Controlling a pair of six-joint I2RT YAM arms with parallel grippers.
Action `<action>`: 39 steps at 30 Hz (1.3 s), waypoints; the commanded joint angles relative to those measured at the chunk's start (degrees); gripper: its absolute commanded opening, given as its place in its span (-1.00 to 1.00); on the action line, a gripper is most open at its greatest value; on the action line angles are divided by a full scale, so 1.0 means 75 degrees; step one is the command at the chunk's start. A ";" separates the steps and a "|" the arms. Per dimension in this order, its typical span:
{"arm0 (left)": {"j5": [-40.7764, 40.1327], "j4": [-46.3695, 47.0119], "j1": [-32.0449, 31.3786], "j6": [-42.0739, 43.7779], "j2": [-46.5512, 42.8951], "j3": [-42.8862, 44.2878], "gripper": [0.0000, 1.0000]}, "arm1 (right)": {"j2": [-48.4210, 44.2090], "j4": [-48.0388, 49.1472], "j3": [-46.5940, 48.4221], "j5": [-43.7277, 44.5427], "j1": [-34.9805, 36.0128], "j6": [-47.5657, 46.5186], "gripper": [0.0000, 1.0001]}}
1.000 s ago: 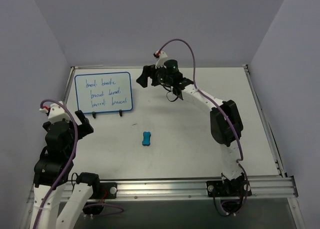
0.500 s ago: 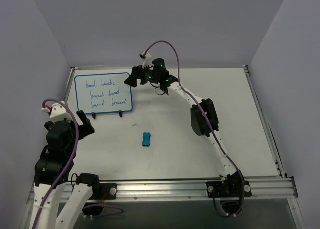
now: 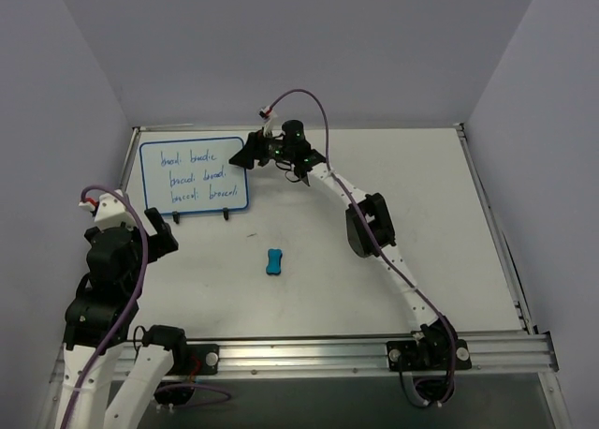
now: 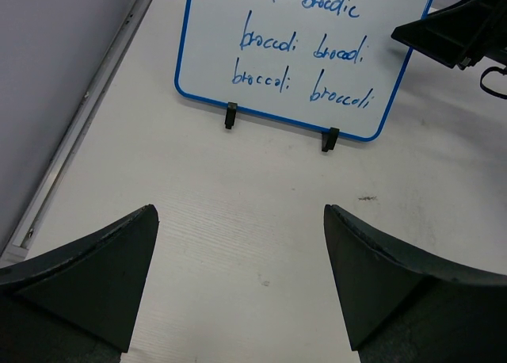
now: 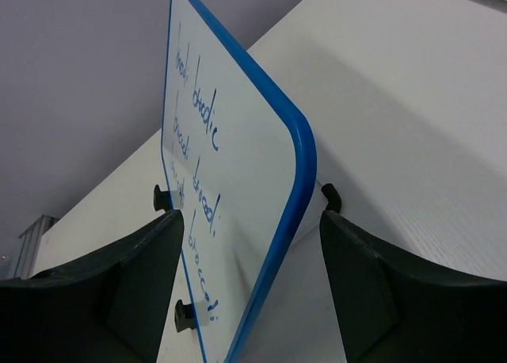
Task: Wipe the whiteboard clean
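Since the board [image 3: 194, 173] looks thin, light and stiff, leaning on a wire stand [image 4: 230, 116] at the far left of the surface [image 3: 440, 185], a hard pinch could tip it. The right fingers [image 5: 135, 292] straddle its right rim, apart and not touching. That rim looks like the best hold. The left fingers [image 4: 87, 276] are spread wide and empty.
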 commanded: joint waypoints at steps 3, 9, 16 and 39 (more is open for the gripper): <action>0.0063 0.0388 -0.0058 0.0079 -0.0003 0.0008 0.88 | 0.0249 0.1377 0.0591 -0.0354 0.0101 0.0706 0.22; 0.0039 0.0400 -0.0082 0.0068 -0.0038 0.0008 0.88 | 0.0426 0.1587 0.0709 -0.0108 0.0159 0.0753 0.06; -0.0019 0.0365 -0.0117 0.0068 -0.0097 0.0019 0.88 | 0.0637 0.1834 0.0838 0.0009 0.0159 0.0964 -0.06; -0.0113 0.0341 -0.0211 0.0033 -0.0155 0.0019 0.88 | -0.0288 0.4588 -0.0825 0.0021 -0.0075 0.2592 -1.00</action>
